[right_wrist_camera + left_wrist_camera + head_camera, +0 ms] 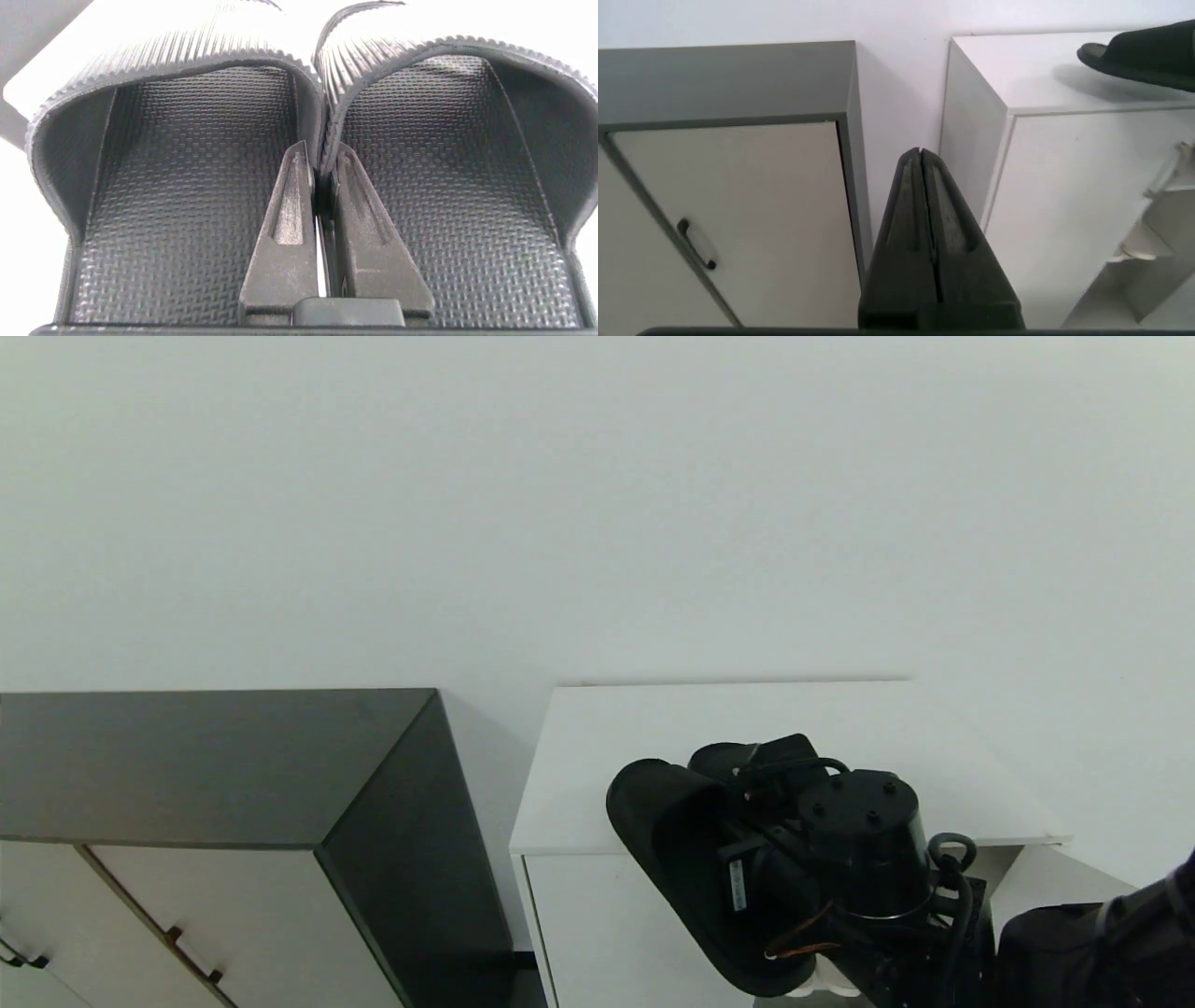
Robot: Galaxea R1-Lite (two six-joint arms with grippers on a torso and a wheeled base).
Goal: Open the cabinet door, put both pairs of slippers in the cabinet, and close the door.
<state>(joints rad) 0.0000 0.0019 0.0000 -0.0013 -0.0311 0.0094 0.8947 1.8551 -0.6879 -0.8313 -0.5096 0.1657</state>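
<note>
Two black slippers (187, 187) sit clamped in the right tool (318, 154) by the white cabinet (653, 728); left tool (920, 154) clenched empty.

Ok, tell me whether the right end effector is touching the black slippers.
Touching. The right wrist view shows the right end effector shut on the black slippers, pinching their two inner strap edges together.

Counted two black slippers (187, 187), one pair, pinched together at the right gripper (320, 159), one finger inside each. Counted two cabinets: one white cabinet (747, 737) just beyond that gripper, and one dark-topped cabinet (215, 756) well to its left. Counted three dark door handles (191, 957) on the dark-topped unit. Counted two grippers, the left gripper (921, 159) included.
</note>
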